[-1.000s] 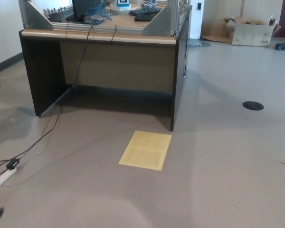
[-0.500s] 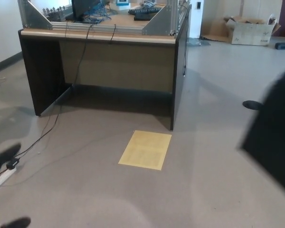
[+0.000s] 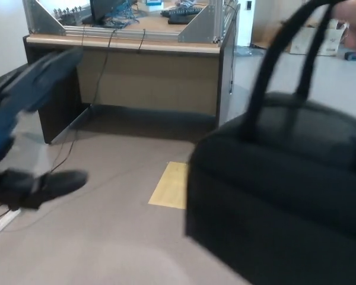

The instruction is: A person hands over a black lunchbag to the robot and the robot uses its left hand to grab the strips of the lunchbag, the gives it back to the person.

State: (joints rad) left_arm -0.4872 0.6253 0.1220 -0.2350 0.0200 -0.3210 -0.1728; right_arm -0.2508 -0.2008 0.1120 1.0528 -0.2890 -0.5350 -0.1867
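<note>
The black lunchbag (image 3: pixel 279 196) fills the near right, hanging by its straps (image 3: pixel 279 53) from a person's hand (image 3: pixel 353 21) at far right. The left hand (image 3: pixel 32 181), at mid-height at near left, is too blurred to tell its fingers. It should rise rightward and hook under the straps.

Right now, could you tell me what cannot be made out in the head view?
- Robot's left hand: motion-blurred; fingers unreadable.
- Robot's right hand: out of frame.
- Large black fabric lunchbag: cut off by the right and bottom edges.
- Person's hand at the bag's long black straps: blurred, cropped at the corner.
- Flat yellow sheet on the floor: partly hidden behind the bag.
</note>
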